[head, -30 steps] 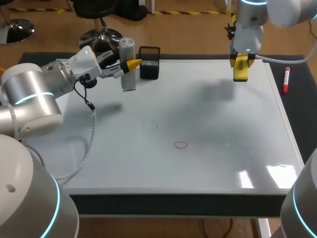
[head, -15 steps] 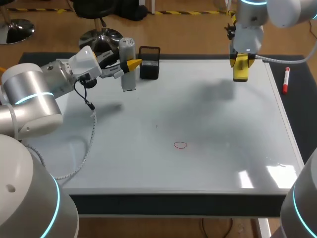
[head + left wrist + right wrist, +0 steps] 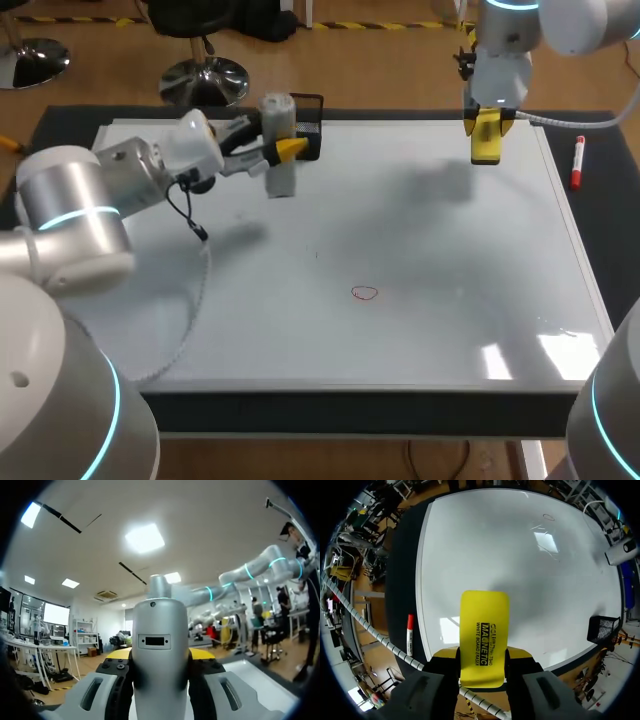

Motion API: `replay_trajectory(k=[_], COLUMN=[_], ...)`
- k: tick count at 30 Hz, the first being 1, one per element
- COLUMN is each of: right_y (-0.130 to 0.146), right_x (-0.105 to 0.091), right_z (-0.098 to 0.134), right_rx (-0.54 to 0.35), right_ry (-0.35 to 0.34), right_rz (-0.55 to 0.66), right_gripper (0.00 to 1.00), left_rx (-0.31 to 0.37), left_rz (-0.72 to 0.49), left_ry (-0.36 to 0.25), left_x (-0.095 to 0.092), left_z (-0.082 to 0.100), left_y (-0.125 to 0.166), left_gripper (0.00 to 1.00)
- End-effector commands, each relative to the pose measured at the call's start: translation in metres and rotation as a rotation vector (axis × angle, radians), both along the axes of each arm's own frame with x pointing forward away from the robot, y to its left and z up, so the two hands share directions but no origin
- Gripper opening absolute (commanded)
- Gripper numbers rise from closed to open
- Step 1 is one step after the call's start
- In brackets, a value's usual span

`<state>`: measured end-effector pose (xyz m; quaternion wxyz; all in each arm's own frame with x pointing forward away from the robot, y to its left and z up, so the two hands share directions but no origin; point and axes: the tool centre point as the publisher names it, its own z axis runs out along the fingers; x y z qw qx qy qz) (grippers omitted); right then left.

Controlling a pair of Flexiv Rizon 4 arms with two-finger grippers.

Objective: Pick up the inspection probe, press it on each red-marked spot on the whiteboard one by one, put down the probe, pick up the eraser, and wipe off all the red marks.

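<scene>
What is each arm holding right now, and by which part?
Left end effector: the inspection probe, clamped around the middle of its body. Right end effector: the yellow eraser, gripped at one end, the rest sticking out ahead.

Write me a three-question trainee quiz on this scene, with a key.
1. True or false: the left gripper is shut on the probe.
2. What does the right gripper hold? A the probe; B the yellow eraser; C nothing.
3. How many red marks show on the whiteboard?
Key: 1 true; 2 B; 3 one.
</scene>
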<state>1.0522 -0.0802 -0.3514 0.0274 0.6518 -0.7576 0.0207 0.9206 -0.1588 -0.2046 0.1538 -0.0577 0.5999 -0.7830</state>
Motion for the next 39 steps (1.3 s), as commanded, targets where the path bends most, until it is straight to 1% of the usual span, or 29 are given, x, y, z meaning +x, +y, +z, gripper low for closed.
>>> replay_trajectory(k=[1,2,4,5,12,16,17,23,28,35,39], right_y=[0.000,0.000,0.000,0.000,0.000,0.000,0.000,0.000,0.000,0.000,0.000], right_x=[0.001,0.001,0.001,0.001,0.001,0.001,0.001,0.001,0.001,0.001,0.001], right_z=[0.001,0.001,0.001,0.001,0.001,0.001,0.001,0.001,0.001,0.001,0.001], right_rx=[-0.003,-0.003,-0.003,-0.003,-0.003,-0.003,-0.003,-0.003,-0.003,-0.003,-0.003], right_ry=[0.001,0.001,0.001,0.001,0.001,0.001,0.001,0.001,0.001,0.001,0.001], right_rz=[0.002,0.002,0.002,0.002,0.002,0.002,0.002,0.002,0.002,0.002,0.002], right_gripper=[0.00,0.00,0.00,0.00,0.00,0.00,0.00,0.00,0.00,0.00,0.00], left_rx=[-0.022,-0.017,-0.040,-0.037,-0.060,-0.056,-0.070,-0.061,-0.086,-0.102,-0.102], left_rz=[-0.023,-0.034,-0.052,-0.058,-0.116,-0.151,-0.164,-0.192,-0.200,-0.193,-0.189], left_ry=[-0.013,-0.018,-0.026,-0.029,-0.055,-0.056,-0.051,-0.029,-0.005,0.026,0.037], left_x=[-0.023,-0.029,-0.040,-0.046,-0.079,-0.097,-0.101,-0.115,-0.124,-0.135,-0.140], left_z=[-0.002,-0.003,-0.003,-0.003,0.005,0.004,0.002,-0.008,-0.018,-0.034,-0.039], left_y=[-0.020,-0.027,-0.037,-0.041,-0.068,-0.087,-0.091,-0.109,-0.115,-0.121,-0.125], left_gripper=[0.00,0.00,0.00,0.00,0.00,0.00,0.00,0.00,0.00,0.00,0.00])
